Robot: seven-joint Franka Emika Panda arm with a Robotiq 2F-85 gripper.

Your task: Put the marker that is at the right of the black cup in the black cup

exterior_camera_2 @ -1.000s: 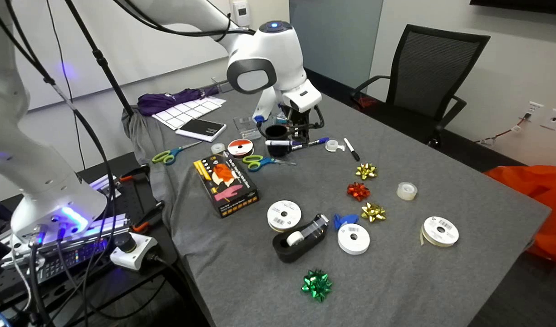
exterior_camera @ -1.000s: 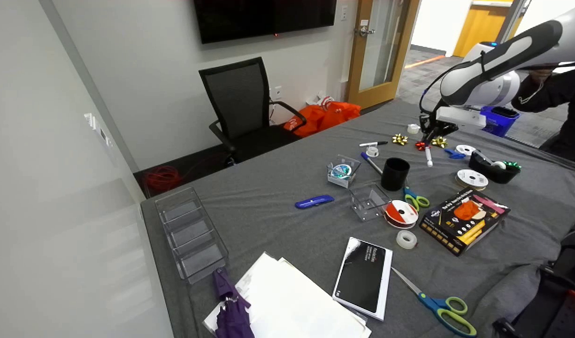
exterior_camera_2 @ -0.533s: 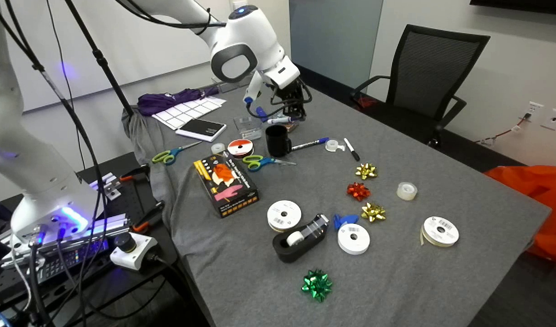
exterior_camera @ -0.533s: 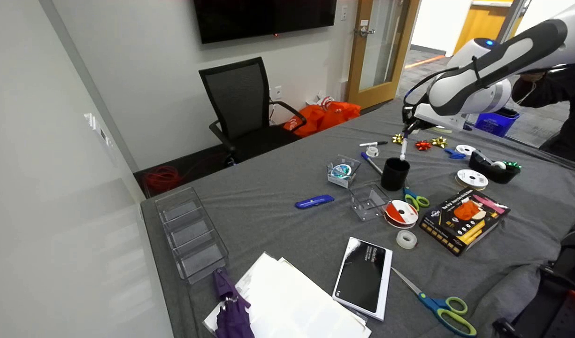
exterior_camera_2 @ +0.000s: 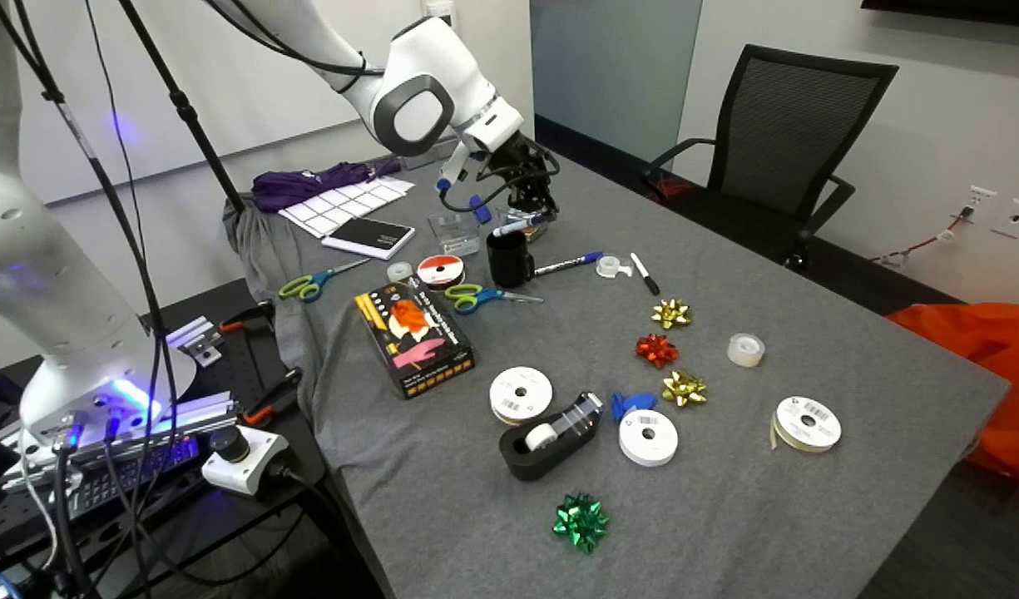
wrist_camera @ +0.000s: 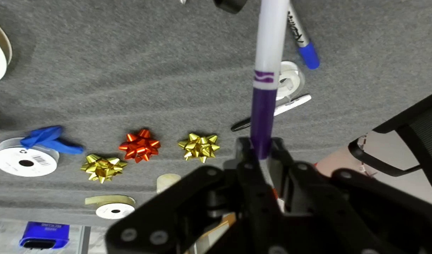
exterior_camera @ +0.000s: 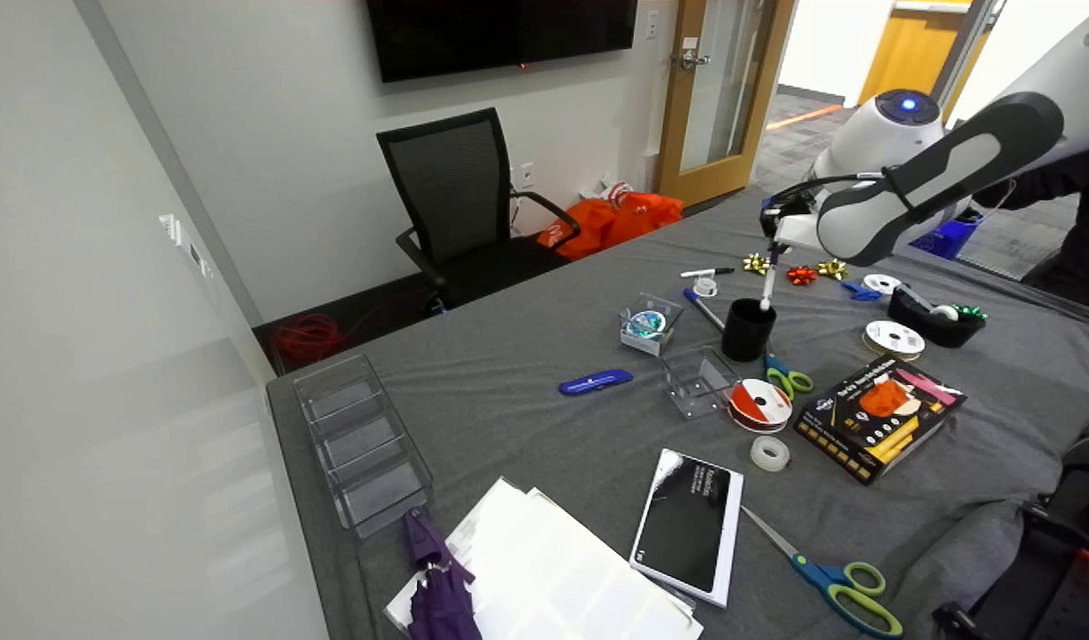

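The black cup (exterior_camera: 748, 332) stands upright on the grey table and also shows in an exterior view (exterior_camera_2: 509, 264). My gripper (exterior_camera_2: 548, 213) is shut on the purple cap end of a white marker (wrist_camera: 271, 44). The marker's free white end points down, tilted, and overlaps the cup's mouth in both exterior views; I cannot tell whether it is inside the rim. In the wrist view a small black part at the top edge looks like the cup's handle (wrist_camera: 231, 3); the rest of the cup is out of that view. A silver marker with a blue cap (exterior_camera_2: 569, 264) lies beside the cup.
Around the cup stand a clear box (exterior_camera: 700, 382), a clear box with ribbon (exterior_camera: 648, 324), a red ribbon spool (exterior_camera: 760, 405) and green-handled scissors (exterior_camera: 788, 378). A tape roll (exterior_camera_2: 609, 266) and a black-and-white pen (exterior_camera_2: 645, 274) lie beyond the blue-capped marker.
My gripper has carried the purple-capped marker over to the black cup. In the last half second the marker has tilted more and its free end has come lower at the cup's mouth.
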